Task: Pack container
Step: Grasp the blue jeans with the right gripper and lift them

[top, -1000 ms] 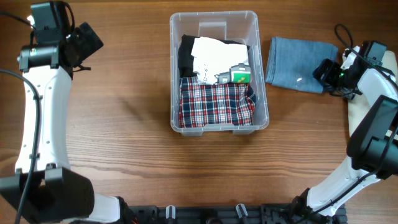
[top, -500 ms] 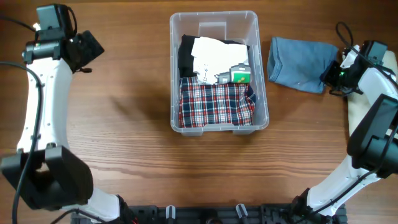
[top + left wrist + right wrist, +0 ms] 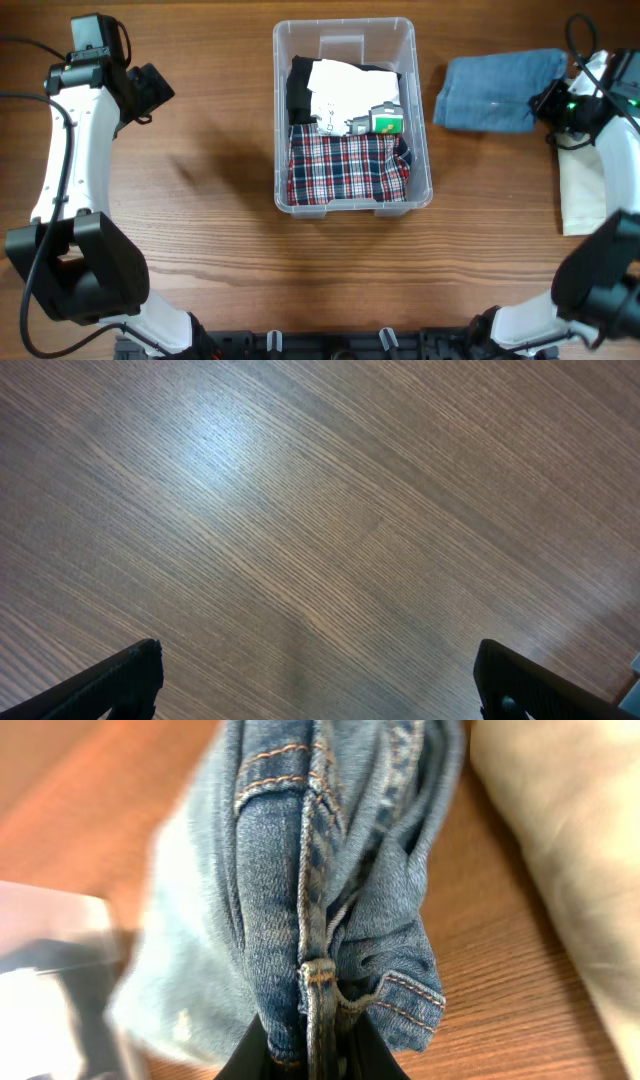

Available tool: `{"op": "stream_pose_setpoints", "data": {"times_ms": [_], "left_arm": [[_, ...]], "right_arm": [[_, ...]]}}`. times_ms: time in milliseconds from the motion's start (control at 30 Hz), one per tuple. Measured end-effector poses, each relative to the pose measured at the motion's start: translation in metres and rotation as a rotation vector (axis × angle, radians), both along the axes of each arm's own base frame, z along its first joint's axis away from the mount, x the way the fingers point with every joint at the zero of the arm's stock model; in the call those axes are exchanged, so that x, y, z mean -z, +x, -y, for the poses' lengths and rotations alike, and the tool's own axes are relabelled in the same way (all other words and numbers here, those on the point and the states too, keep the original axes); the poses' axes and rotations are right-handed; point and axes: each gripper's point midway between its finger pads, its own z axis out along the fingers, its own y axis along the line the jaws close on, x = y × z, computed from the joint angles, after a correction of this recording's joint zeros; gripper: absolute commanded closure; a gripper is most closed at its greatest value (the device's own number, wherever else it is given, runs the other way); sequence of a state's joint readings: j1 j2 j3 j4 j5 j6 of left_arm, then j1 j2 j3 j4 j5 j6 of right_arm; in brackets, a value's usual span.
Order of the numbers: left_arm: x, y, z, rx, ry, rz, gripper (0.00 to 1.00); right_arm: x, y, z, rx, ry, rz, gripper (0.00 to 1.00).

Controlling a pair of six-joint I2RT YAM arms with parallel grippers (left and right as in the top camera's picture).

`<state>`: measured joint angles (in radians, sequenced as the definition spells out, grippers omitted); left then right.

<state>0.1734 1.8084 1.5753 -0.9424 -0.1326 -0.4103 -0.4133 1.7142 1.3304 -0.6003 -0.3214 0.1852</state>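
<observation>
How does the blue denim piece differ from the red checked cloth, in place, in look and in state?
The denim is held up above the table, right of the container; the checked cloth lies inside it. The denim is plain blue; the checked cloth has red, white and dark squares. The right end effector is shut on the denim's edge; no end effector touches the checked cloth. Both are folded fabric.

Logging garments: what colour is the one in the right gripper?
Blue denim, tan stitching; clearest in the right wrist view.
</observation>
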Motion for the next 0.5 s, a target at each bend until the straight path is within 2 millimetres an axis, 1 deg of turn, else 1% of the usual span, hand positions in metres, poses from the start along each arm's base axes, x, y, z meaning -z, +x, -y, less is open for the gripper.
{"op": "stream_pose_setpoints", "data": {"times_ms": [67,100,167,200,233,267,333,367,400,433,467,500], "left_arm": [[0.0,0.0,0.0,0.0,0.0,0.0,0.0],[0.0,0.0,0.0,0.0,0.0,-0.001,0.0],[0.0,0.0,0.0,0.0,0.0,0.0,0.0],[0.0,0.0,0.0,0.0,0.0,0.0,0.0],[0.0,0.0,0.0,0.0,0.0,0.0,0.0],[0.0,0.0,0.0,0.0,0.0,-0.001,0.0],[0.0,0.0,0.0,0.0,0.0,-0.001,0.0],[0.0,0.0,0.0,0.0,0.0,0.0,0.0],[0.0,0.0,0.0,0.0,0.0,0.0,0.0],[0.0,0.0,0.0,0.0,0.0,0.0,0.0],[0.0,0.0,0.0,0.0,-0.001,-0.001,0.0],[0.0,0.0,0.0,0.0,-0.001,0.0,0.0]], "right_arm": [[-0.028,-0.006,-0.003,0.0,-0.021,0.05,0.96],[-0.038,-0.009,-0.005,-0.004,-0.024,0.07,0.96],[-0.066,-0.018,-0.015,-0.024,-0.021,0.126,0.96],[-0.08,-0.022,-0.02,-0.036,-0.017,0.157,0.96],[-0.099,-0.028,-0.028,-0.057,-0.011,0.202,0.96],[-0.111,-0.032,-0.033,-0.071,-0.009,0.233,0.96],[-0.144,-0.044,-0.048,-0.113,-0.004,0.323,0.96],[-0.157,-0.049,-0.055,-0.133,-0.001,0.359,0.96],[-0.174,-0.057,-0.064,-0.159,0.001,0.407,0.96],[-0.194,-0.067,-0.078,-0.198,0.004,0.466,0.96],[-0.211,-0.077,-0.092,-0.238,0.007,0.514,0.96],[-0.235,-0.098,-0.121,-0.32,0.035,0.585,0.96]]}}
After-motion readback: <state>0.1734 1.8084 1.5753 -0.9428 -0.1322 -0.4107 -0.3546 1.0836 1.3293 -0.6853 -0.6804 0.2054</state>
